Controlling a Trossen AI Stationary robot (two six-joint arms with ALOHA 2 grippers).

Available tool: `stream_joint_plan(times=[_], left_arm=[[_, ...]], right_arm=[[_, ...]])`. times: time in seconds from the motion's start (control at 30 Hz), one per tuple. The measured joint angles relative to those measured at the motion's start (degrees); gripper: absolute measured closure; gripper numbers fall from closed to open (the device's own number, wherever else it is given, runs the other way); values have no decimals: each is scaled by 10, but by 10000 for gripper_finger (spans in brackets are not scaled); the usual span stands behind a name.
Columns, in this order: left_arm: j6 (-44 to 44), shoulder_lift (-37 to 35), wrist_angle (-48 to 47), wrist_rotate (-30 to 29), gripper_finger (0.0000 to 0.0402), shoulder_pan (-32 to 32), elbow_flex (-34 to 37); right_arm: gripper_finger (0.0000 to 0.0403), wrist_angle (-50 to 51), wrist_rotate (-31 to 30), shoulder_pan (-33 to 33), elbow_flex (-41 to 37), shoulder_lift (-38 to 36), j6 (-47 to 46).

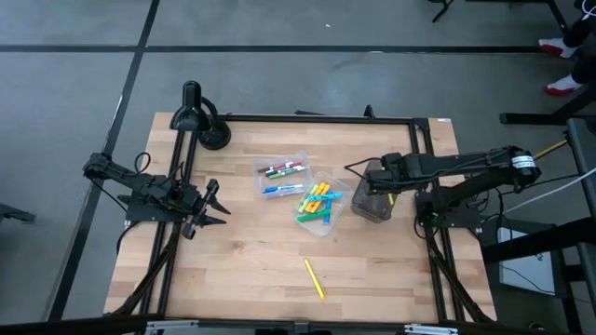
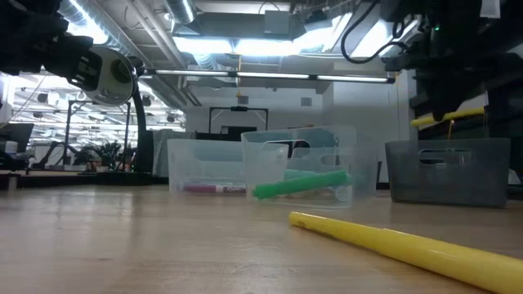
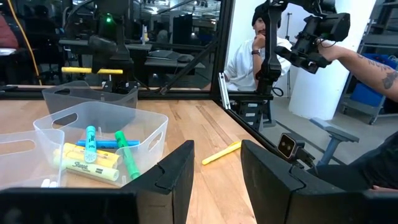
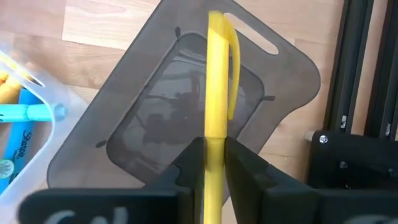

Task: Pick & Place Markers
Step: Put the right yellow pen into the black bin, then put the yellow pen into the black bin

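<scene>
Above the dark grey bin (image 1: 373, 198), the right gripper (image 4: 214, 158) grips a yellow marker (image 4: 217, 87) between its fingers (release looks close). Next, let it fall inside the bin; another yellow marker (image 1: 315, 278) lies well apart from the bin, and the left gripper (image 1: 212, 207) waits open.
</scene>
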State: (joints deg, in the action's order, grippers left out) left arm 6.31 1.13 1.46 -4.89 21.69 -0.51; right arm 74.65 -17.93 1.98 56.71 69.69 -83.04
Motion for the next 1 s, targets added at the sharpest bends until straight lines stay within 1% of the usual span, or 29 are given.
stream_joint_plan(times=[0.13, 0.3, 0.47, 0.6, 0.73, 1.0], left_arm=[[0, 0, 0, 0, 274, 0, 0], [0, 0, 0, 0, 274, 0, 0], [0, 0, 0, 0, 274, 0, 0], [0, 0, 0, 0, 274, 0, 0], [0, 0, 0, 0, 274, 0, 0], [0, 0, 0, 0, 274, 0, 0]], right_arm=[[316, 0, 0, 0, 0, 0, 22], [276, 0, 0, 0, 0, 0, 25], [252, 0, 0, 0, 0, 0, 26], [246, -1, 0, -5, 0, 0, 30], [246, -6, 0, -8, 0, 0, 68], [248, -24, 1, -7, 0, 0, 101]])
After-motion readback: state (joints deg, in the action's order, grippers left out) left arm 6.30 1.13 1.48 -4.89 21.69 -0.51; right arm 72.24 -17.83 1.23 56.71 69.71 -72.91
